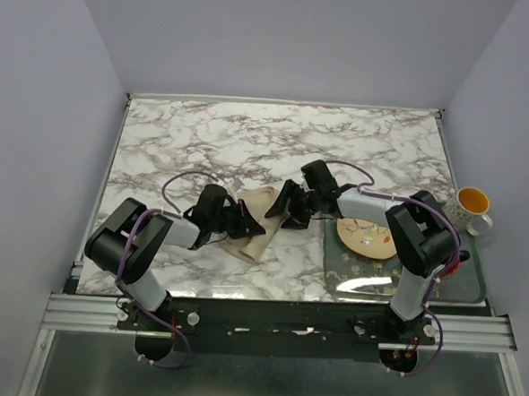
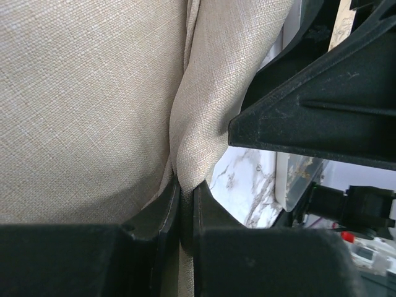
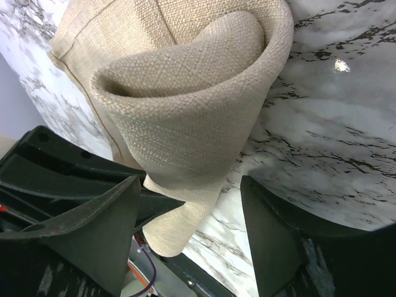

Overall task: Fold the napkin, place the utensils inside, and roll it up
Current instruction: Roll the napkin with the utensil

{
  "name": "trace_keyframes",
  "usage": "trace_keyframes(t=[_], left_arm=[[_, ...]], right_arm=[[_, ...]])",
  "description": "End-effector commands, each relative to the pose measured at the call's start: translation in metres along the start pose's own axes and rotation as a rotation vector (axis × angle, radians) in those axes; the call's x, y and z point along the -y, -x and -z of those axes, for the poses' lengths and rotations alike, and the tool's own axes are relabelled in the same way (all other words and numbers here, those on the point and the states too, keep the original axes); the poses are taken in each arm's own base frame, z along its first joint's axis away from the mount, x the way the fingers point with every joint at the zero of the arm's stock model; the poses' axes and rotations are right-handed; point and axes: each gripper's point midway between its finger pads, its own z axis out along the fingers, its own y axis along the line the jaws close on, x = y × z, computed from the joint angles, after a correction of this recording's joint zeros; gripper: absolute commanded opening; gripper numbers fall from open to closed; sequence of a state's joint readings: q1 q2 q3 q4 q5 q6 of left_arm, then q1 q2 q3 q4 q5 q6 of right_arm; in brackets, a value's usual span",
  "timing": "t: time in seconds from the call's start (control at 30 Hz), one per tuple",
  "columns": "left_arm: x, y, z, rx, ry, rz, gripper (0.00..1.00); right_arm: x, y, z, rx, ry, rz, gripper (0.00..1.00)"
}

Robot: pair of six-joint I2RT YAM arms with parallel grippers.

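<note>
The tan napkin (image 1: 253, 240) lies bunched on the marble table between both grippers. In the left wrist view the napkin (image 2: 86, 105) fills about the left half of the frame, and my left gripper (image 2: 187, 192) is shut on a pinched fold of it. Seen from above, the left gripper (image 1: 244, 221) sits at the cloth's left side. My right gripper (image 1: 281, 208) faces it from the right. Its wrist view shows the napkin (image 3: 185, 80) curled into a loose roll, one corner hanging between the open right gripper (image 3: 190, 185) fingers, untouched by the right finger (image 3: 272, 235). The utensils are hidden from view.
A round tan patterned plate (image 1: 368, 239) rests on a grey-green tray (image 1: 464, 284) at the right. A white and yellow mug (image 1: 470, 207) stands behind the tray. The marble table (image 1: 250, 134) stretches bare toward the back wall.
</note>
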State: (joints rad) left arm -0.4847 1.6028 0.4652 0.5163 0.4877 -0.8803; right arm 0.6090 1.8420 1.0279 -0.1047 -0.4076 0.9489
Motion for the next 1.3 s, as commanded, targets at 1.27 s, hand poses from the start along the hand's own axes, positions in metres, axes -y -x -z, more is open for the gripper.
trace_keyframes(t=[1.27], left_arm=[[0.027, -0.007, 0.012, -0.085, -0.249, 0.284, 0.00]], right_arm=[[0.021, -0.006, -0.013, 0.049, -0.009, -0.088, 0.70]])
